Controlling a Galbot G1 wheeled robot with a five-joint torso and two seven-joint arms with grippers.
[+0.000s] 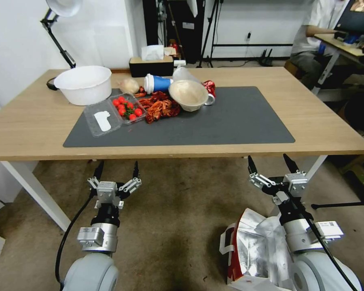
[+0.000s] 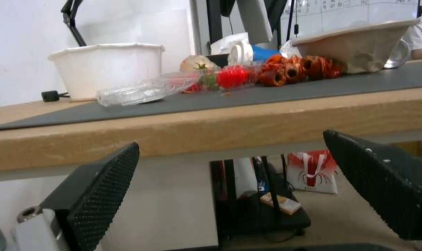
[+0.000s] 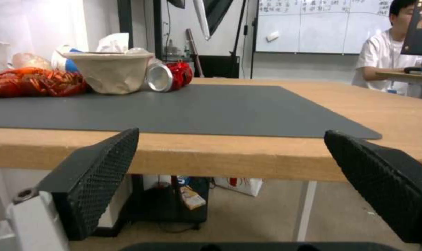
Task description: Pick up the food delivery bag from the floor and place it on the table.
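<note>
The food delivery bag point(image 1: 250, 250) lies on the carpeted floor point(image 1: 182, 210) at the lower right, its silver foil lining open upward, red side and white strap showing. My right arm partly covers it. My right gripper point(image 1: 269, 158) hangs open above and beyond the bag, just before the table's point(image 1: 36, 121) front edge. My left gripper point(image 1: 117, 165) is open too, at the same height further left, holding nothing. Both wrist views look across the table edge point(image 2: 266, 118) point(image 3: 220, 157) between spread fingers point(image 2: 104, 188) point(image 3: 99, 174).
On the dark grey mat point(image 1: 230, 117) sit a clear tomato box point(image 1: 125, 107), red crayfish point(image 1: 159, 107), a paper bowl point(image 1: 188, 93), a blue cup point(image 1: 157, 83) and a red can point(image 1: 209, 87). A white table leg point(image 1: 36, 190) slants at the left.
</note>
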